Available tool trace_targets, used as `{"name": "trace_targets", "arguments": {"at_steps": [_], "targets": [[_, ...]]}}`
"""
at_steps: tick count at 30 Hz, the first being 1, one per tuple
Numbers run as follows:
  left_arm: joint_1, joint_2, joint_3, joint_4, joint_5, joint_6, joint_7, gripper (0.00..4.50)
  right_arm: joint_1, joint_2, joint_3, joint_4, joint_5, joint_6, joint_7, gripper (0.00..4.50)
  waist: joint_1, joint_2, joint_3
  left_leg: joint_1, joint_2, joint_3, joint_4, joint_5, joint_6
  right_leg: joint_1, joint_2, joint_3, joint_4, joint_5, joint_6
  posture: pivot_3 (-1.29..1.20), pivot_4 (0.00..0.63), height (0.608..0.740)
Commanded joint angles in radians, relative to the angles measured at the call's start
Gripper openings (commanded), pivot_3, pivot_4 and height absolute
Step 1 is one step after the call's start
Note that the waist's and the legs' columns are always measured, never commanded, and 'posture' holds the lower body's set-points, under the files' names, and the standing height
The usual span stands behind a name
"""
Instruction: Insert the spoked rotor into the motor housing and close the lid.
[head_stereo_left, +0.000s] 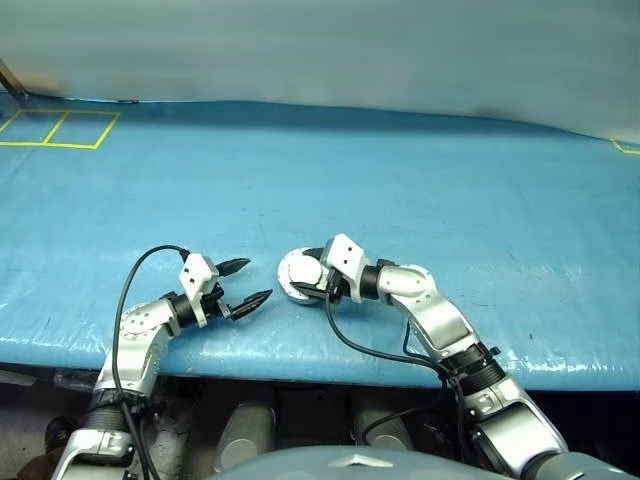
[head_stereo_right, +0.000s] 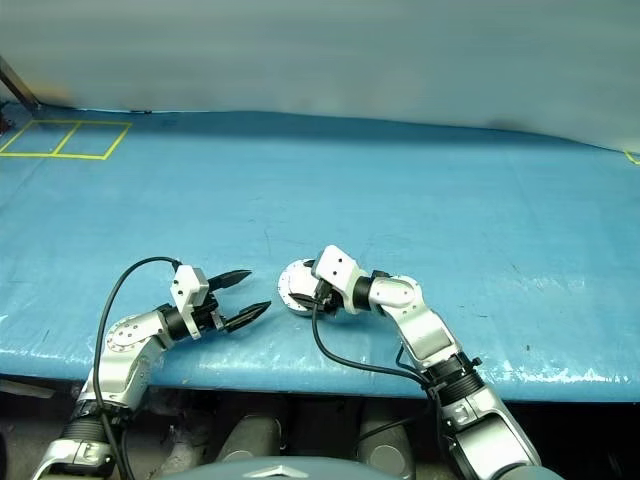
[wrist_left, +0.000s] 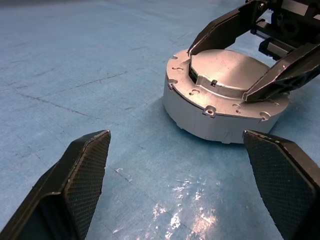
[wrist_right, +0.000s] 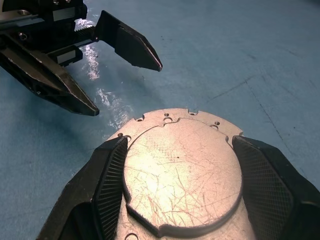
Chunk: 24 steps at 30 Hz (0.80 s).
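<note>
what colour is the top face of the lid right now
Plain light silver-grey metal with fine scratches; the lid shows best in the right wrist view.

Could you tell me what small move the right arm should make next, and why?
Probably open the right tool and draw it back: its fingers flank the raised centre of the round light-grey metal lid, which already sits flush on the shallow silver motor housing, while the open left tool waits beside it.
</note>
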Motion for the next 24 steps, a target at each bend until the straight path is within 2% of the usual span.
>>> {"name": "trace_targets", "arguments": {"at_steps": [1, 2, 5, 16, 17, 24], "targets": [[-0.014, -0.013, 0.02, -0.059, -0.052, 0.045, -0.005, 4.5, 0.015, -0.027, 0.004, 0.039, -0.048, 0.048, -0.028, 3.03, 0.0, 0.0, 0.0, 0.0, 0.0, 0.0, 0.0, 0.0, 0.0, 0.0, 0.0, 0.0, 0.0, 0.0, 0.0, 0.0, 0.15, 0.74], [-0.016, -0.014, 0.021, -0.062, -0.057, 0.053, -0.006, 4.5, 0.015, -0.027, 0.004, 0.038, -0.048, 0.05, -0.028, 3.03, 0.0, 0.0, 0.0, 0.0, 0.0, 0.0, 0.0, 0.0, 0.0, 0.0, 0.0, 0.0, 0.0, 0.0, 0.0, 0.0, 0.15, 0.74], [-0.032, -0.022, 0.019, -0.055, -0.066, 0.071, -0.011, 3.91, 0.016, -0.028, 0.006, 0.036, -0.046, 0.053, -0.029, 3.03, 0.0, 0.0, -0.001, 0.0, 0.0, 0.0, 0.001, 0.0, 0.0, 0.0, 0.0, 0.0, 0.0, 0.0, 0.0, 0.0, 0.15, 0.74], [-0.094, -0.044, -0.011, -0.009, -0.041, 0.082, -0.044, 0.19, 0.024, -0.03, 0.001, 0.026, -0.042, 0.058, -0.043, 3.03, 0.0, 0.0, -0.001, 0.0, 0.0, 0.0, 0.0, 0.001, 0.0, 0.001, 0.0, 0.0, 0.0, 0.0, 0.0, 0.0, 0.15, 0.74], [-0.099, -0.046, -0.016, -0.004, -0.035, 0.079, -0.047, 0.03, 0.025, -0.03, 0.0, 0.024, -0.04, 0.059, -0.044, 3.03, 0.0, 0.0, -0.001, 0.0, 0.0, 0.0, 0.0, 0.001, 0.0, 0.001, 0.0, 0.0, 0.0, 0.0, 0.0, 0.0, 0.15, 0.74], [-0.119, -0.056, -0.046, 0.021, -0.002, 0.066, -0.061, 0.03, 0.03, -0.029, -0.002, 0.022, -0.037, 0.059, -0.05, 3.03, 0.001, 0.0, -0.001, 0.0, 0.0, 0.0, 0.0, 0.001, 0.0, 0.001, 0.0, 0.0, 0.0, 0.0, 0.0, 0.0, 0.15, 0.74]]}}
